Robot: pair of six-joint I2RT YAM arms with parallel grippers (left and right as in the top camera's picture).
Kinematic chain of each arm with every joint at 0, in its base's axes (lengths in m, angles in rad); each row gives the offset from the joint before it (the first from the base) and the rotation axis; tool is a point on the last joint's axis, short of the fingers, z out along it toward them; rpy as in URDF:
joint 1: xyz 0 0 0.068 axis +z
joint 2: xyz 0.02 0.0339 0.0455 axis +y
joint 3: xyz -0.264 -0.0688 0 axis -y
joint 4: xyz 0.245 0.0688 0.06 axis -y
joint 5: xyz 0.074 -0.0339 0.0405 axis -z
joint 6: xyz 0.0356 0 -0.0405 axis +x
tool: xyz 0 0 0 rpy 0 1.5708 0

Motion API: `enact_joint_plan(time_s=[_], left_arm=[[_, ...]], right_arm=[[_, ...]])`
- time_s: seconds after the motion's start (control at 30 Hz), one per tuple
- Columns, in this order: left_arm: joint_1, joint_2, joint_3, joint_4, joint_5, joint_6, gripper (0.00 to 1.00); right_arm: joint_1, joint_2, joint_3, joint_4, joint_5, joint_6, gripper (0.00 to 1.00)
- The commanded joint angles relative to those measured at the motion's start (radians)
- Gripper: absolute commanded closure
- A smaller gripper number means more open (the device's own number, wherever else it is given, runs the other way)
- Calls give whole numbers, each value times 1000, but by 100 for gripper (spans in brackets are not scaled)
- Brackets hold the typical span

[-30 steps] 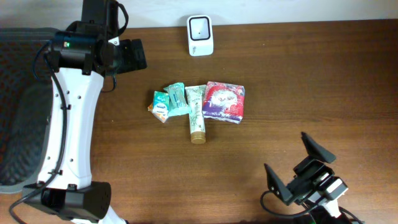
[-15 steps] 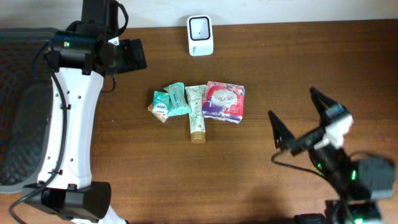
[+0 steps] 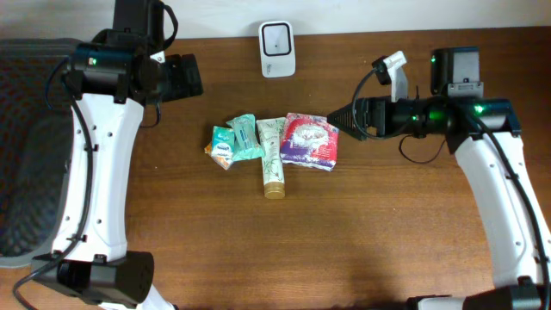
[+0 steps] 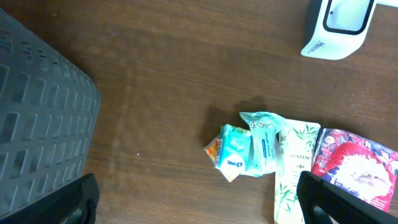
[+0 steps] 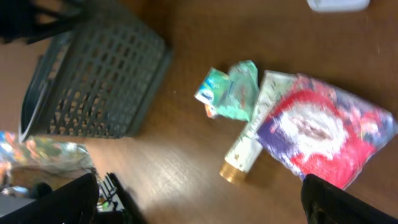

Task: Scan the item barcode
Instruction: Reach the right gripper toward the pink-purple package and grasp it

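Finds right gripper [image 3: 344,121] released just beside red packet [image 3: 310,139], likely lined up for pickup; left gripper [image 3: 196,76] released, parked clear.

Our left arm [image 3: 96,172] stands at the left side, running from its base at the near edge up to the far edge. Its wrist bends so that the left gripper [image 3: 191,76] points right, jaws spread wide and empty. Our right arm [image 3: 510,202] runs from the near right to an elbow far right, forearm turned left; the right gripper [image 3: 346,118] points left, jaws wide apart, empty
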Motion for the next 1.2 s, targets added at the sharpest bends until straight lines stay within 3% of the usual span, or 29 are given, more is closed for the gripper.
enact_joint_plan(time_s=[0.0,0.17,0.93,1.0,1.17], left_arm=[[5,-3,10,2,-7,12,1],[5,-3,10,2,-7,12,1],[4,-3,10,2,-7,12,1],[5,-3,10,2,-7,12,1],[5,-3,10,2,-8,12,1]], right_arm=[[6,10,19,-29,281,252,1],[6,12,12,-63,415,261,1],[6,159,10,-90,459,256,1],[6,171,10,-89,462,193,1],[6,225,10,-88,462,193,1]])
